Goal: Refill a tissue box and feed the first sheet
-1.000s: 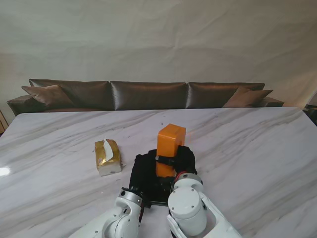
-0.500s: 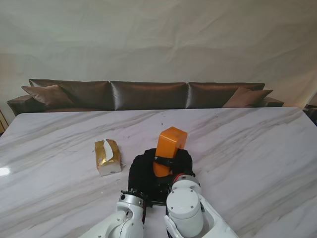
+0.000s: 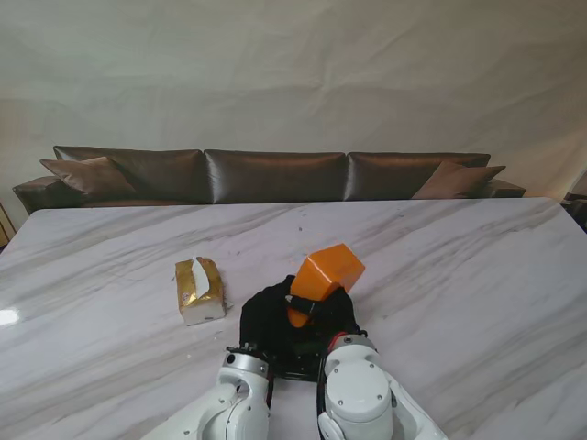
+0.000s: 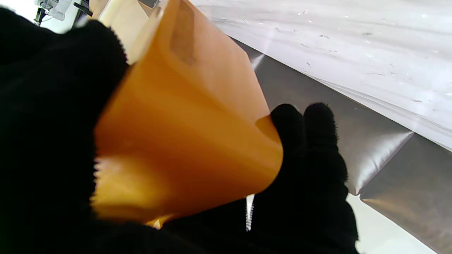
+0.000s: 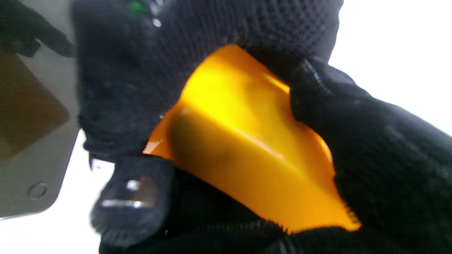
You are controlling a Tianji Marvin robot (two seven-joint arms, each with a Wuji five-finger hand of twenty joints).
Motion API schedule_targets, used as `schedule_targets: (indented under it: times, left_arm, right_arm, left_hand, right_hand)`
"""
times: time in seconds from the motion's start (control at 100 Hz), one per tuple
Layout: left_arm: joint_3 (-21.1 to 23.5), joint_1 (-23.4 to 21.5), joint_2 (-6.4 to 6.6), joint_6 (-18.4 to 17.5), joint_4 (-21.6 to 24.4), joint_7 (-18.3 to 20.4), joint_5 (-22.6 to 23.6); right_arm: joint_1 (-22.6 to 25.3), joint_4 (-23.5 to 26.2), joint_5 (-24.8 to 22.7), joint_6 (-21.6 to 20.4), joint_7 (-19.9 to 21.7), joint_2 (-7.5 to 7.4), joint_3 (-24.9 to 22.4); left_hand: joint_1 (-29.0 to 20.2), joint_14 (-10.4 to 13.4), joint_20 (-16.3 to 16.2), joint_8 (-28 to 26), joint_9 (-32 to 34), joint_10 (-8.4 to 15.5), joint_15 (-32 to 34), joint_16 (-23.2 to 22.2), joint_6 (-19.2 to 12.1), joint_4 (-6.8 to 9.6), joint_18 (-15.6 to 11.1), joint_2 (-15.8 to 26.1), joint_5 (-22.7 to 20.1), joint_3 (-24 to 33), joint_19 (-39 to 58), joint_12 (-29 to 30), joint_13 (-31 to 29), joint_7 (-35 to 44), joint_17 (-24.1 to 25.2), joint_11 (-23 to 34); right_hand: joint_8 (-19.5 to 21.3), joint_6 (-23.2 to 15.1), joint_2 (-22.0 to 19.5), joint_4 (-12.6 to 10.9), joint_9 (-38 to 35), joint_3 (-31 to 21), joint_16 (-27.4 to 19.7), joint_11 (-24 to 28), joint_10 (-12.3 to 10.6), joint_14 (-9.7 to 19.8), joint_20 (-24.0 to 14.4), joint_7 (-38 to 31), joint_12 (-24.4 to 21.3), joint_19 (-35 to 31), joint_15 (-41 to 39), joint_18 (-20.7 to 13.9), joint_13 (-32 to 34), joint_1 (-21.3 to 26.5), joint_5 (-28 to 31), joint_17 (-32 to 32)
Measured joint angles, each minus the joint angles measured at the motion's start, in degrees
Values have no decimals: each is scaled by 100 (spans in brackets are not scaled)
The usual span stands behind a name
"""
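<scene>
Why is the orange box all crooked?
The orange box leans to the right because both gloved hands, left hand and right hand, hold it up off the table. The tissue pack lies flat to its left, one sheet poking out.

Orange rectangular tissue box (image 3: 325, 273): smooth hard plastic by the look, semi-gloss, with soft highlights along its edges in the right wrist view.
Black gloved left hand (image 3: 266, 316) and black gloved right hand (image 3: 337, 310): knitted cloth, matt, fuzzy at the fingertips, the weave plain at close range.
White marble-patterned table (image 3: 459, 275): polished and glossy, grey veining, bright reflections near its left edge.
Gold-and-white tissue pack (image 3: 199, 290): shiny foil-like wrapper; a white soft paper sheet shows on top.
Dark brown sofa (image 3: 275, 174): smooth leather-like covering with a dull sheen.
White robot arm shells (image 3: 353, 399): smooth, satin plastic.
</scene>
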State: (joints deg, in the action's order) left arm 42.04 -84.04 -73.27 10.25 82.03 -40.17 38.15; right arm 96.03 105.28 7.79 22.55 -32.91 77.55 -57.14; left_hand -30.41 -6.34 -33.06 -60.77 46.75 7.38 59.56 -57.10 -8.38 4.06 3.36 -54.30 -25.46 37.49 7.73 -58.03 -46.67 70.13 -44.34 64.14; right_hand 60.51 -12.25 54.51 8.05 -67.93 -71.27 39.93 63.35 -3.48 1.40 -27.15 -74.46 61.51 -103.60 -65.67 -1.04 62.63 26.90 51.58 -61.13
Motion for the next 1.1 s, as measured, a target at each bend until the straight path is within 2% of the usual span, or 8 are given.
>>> schedule_targets:
  times: [0.1,0.2,0.29,0.34,0.46,0.52,0.72,1.1]
  left_arm:
    - [15,0,4,16,-1,9,12]
    - [31,0,1,19,-24,-45,13]
    - [47,0,-22,22,-80,-182,12]
    - [65,0,-42,33,-112,-249,10]
    - [124,-1,-77,53,-146,-372,8]
    - [146,-1,-89,63,-160,-439,9]
    - [184,-1,-169,148,-236,-693,8]
    - [201,76,-348,236,-410,-882,-193]
  right_arm:
    - [73,82,32,-98,222,-108,-29]
    - [122,125,46,-246,373,-186,-37]
    - [141,131,-29,-329,424,-214,-12]
    - [146,131,-172,-349,444,-215,21]
    - [161,123,-407,-407,574,-230,46]
    - [175,123,-416,-444,685,-252,23]
    - [313,244,-503,-535,1107,-352,-104]
    - [320,290,-593,-392,1707,-518,-333]
  left_hand:
    - [4,24,112,-199,384,58,-2,66,-129,-5,0,-211,-430,2,-10,-60,-251,91,-415,69]
    - [10,41,146,-280,621,65,-51,128,-199,-79,0,-356,-729,1,-16,-85,-435,154,-725,85]
    - [10,48,210,-351,929,65,-98,197,-208,-194,4,-474,-998,-2,-18,-125,-673,164,-1020,116]
    - [9,61,212,-352,1020,60,-160,205,-208,-230,6,-562,-1183,-2,-74,-126,-782,171,-1146,129]
    - [-118,69,151,-352,1260,-165,-193,210,-387,-231,27,-870,-1717,0,-81,-127,-1021,64,-1311,143]
    - [-208,69,54,-352,1411,-300,-193,210,-399,-231,30,-1009,-1951,0,-81,-163,-1029,-90,-1329,144]
    - [-327,69,-145,-346,1593,-464,-195,334,-399,-232,41,-1312,-2275,0,-81,-276,-1077,-626,-1372,144]
    - [-340,71,-266,-339,1594,-564,-198,424,-399,-242,52,-1666,-2766,-1,-81,-339,-1225,-703,-1474,144]
  right_hand:
    - [-509,259,-224,-48,288,302,-10,-192,152,-94,1,31,-267,229,138,46,-289,-234,-429,287]
    - [-1484,755,-681,-112,696,750,17,-731,470,-355,2,495,-741,488,464,273,-537,-510,-787,759]
    - [-2244,1196,-1403,-596,1026,1216,-153,-1564,804,-612,-26,1995,-1544,579,987,491,-679,-944,-769,1292]
    - [-2529,1363,-1633,-679,1227,1480,-410,-2021,982,-814,-33,2654,-1988,704,1400,687,-813,-1069,-769,1595]
    - [-3217,1673,-2057,-1270,1624,2178,-972,-2948,1264,-1029,-74,3628,-2997,1249,2556,887,-1268,-1412,-858,2228]
    - [-3429,1714,-2057,-1511,1664,2238,-1279,-3181,1289,-1030,-149,3915,-3353,1611,3163,971,-1446,-1684,-915,2532]
    - [-3920,2008,-2156,-1523,2415,2089,-2248,-3419,1360,-872,-180,4628,-3952,2603,4361,1116,-2400,-2295,-1495,3471]
    - [-4041,2036,-2317,-1523,3177,2096,-2512,-3710,1327,-513,115,4734,-4481,4068,4573,1491,-2833,-2324,-1829,3925]
